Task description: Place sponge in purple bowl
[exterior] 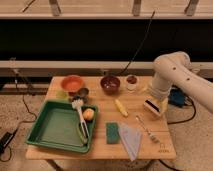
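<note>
Hanging low over the right side of the table [136, 100], the gripper [154, 106] is seen without the sponge in it; whether it is wide or narrow cannot be told. The sponge [112, 132] is found flat on the wood near the front edge, between the tray [37, 131] and the cloth [131, 141], just beside the cloth's left edge. From the gripper it lies to the left in the view and nearer the front edge, with a fork [147, 129] set between the two. Its long axis is judged to run front to back across the table, tilted little if at all, so that one short side is turned toward the purple bowl [110, 84]. That purple bowl is placed at the far side, almost straight behind the sponge and well apart from it. A reach leftward and toward the front edge is called for first, and a grasp across the narrow width is favoured.
</note>
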You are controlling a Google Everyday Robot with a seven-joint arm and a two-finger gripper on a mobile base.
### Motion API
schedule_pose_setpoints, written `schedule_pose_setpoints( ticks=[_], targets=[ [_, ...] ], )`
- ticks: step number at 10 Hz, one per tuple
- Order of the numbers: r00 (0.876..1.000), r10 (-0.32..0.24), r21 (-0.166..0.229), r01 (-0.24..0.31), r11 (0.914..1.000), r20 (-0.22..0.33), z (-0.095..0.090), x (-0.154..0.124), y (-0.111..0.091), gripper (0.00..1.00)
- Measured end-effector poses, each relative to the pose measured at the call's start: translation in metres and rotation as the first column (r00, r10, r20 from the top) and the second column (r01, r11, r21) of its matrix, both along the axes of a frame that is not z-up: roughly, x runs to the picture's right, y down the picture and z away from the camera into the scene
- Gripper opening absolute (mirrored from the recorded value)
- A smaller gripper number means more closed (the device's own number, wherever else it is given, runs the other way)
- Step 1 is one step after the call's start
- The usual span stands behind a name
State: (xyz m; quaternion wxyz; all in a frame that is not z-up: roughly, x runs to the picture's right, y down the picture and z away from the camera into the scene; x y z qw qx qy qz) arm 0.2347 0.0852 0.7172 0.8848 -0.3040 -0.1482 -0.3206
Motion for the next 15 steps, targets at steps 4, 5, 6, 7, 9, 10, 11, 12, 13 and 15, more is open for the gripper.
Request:
schedule_pose_setpoints(
  ticks=[4,5,6,7,9,10,11,12,13,15],
  targets=[
    [1.0,-0.005,0.004,0.005,1.0,0.017,0.0,-0.002,0.001,0.8],
    [0.999,-0.013,0.013,0.012,0.9998,0.04,-0.003,-0.005,0.004,0.8],
    [0.996,-0.031,0.03,0.028,0.9991,0.086,-0.011,-0.017,0.013,0.8],
    [0.992,-0.05,0.037,0.046,0.9983,0.119,-0.015,-0.027,0.019,0.8],
    [0.969,-0.134,0.06,0.125,0.9904,0.206,-0.017,-0.058,0.039,0.8],
    [0.958,-0.171,0.074,0.157,0.9847,0.232,-0.014,-0.067,0.05,0.8],
    [0.944,-0.207,0.088,0.19,0.9778,0.259,-0.01,-0.078,0.063,0.8],
    [0.927,-0.246,0.105,0.225,0.9686,0.282,-0.005,-0.089,0.074,0.8],
    [0.913,-0.285,0.123,0.26,0.9579,0.293,0.0,-0.099,0.081,0.8],
    [0.898,-0.323,0.133,0.296,0.946,0.298,0.009,-0.109,0.091,0.8]
  ],
)
